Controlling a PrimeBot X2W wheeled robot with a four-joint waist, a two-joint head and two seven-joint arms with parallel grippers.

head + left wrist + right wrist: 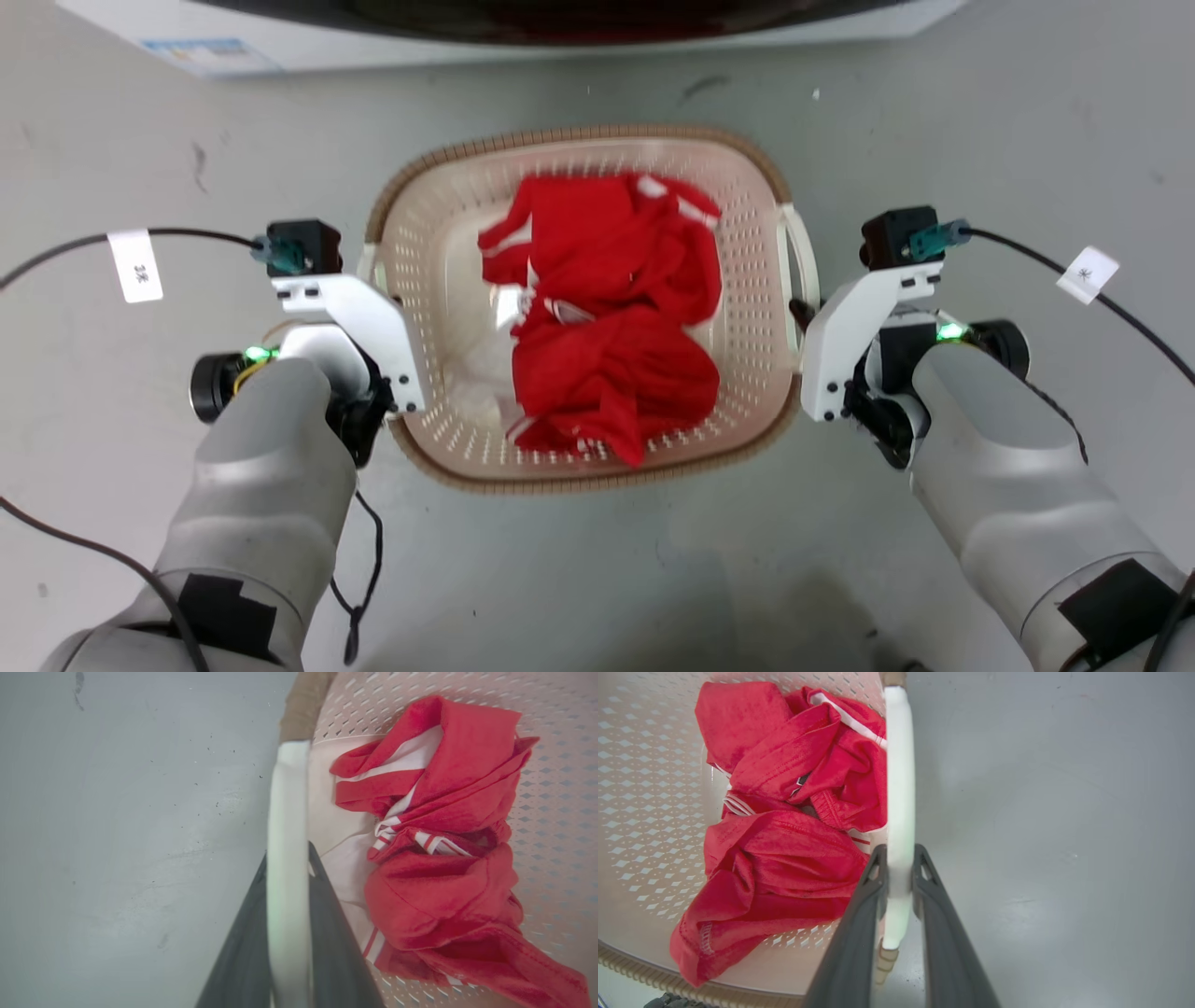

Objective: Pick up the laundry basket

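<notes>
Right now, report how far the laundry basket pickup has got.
Done: both arms are at the cream perforated plastic laundry basket with a brown woven-look rim. In hand: the left gripper and right gripper each pinch a white loop handle. Left: the rest of the lift; the basket, holding red clothes, is already moving up.
</notes>
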